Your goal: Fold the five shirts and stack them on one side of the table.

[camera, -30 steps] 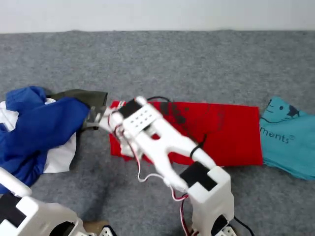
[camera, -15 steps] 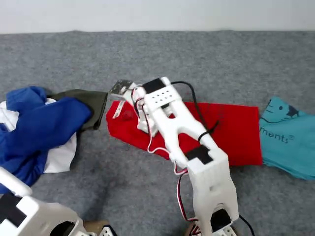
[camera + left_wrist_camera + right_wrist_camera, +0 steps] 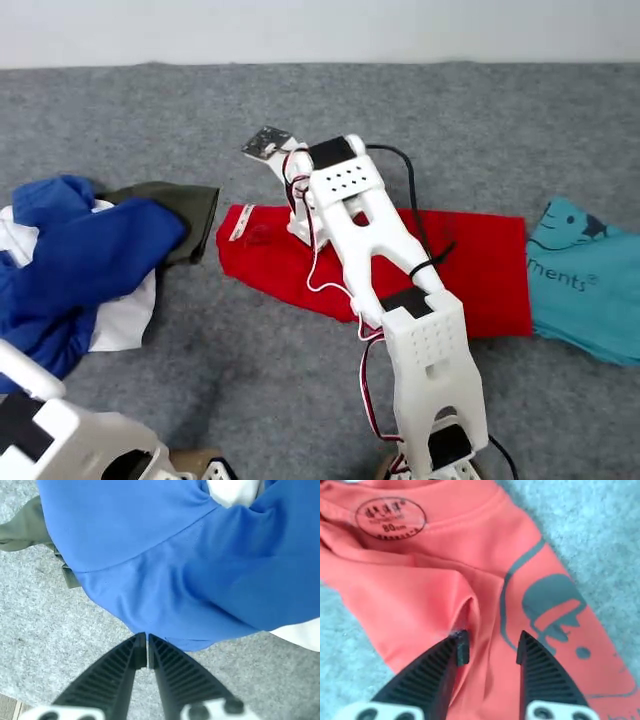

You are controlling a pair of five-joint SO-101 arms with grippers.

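Along the worktop's 6 o'clock edge, two white robot arms stand side by side. The left arm is at 7 o'clock. The right arm is at 5 o'clock, stretched toward the centre over a red shirt.

Seen from its wrist camera, the left arm's jaws are pressed together tip to tip with nothing visibly between them. They are poised at the hem of a crumpled blue shirt above the grey worktop.

The right arm's jaws stand narrowly apart just above the red shirt. One tip is at a raised crease in the cloth, near a dark printed cartoon figure. Beyond it is the round collar label.

The red shirt lies folded in a long band through the worktop's middle, running from 9 to 3 o'clock. At 3 o'clock a teal shirt with dark print meets the band's end. At 9 o'clock the blue shirt sits heaped on a white shirt. An olive-green shirt pokes out from under the blue one, just beside the red shirt's collar end. Grey worktop runs on toward 12 o'clock to a pale wall.
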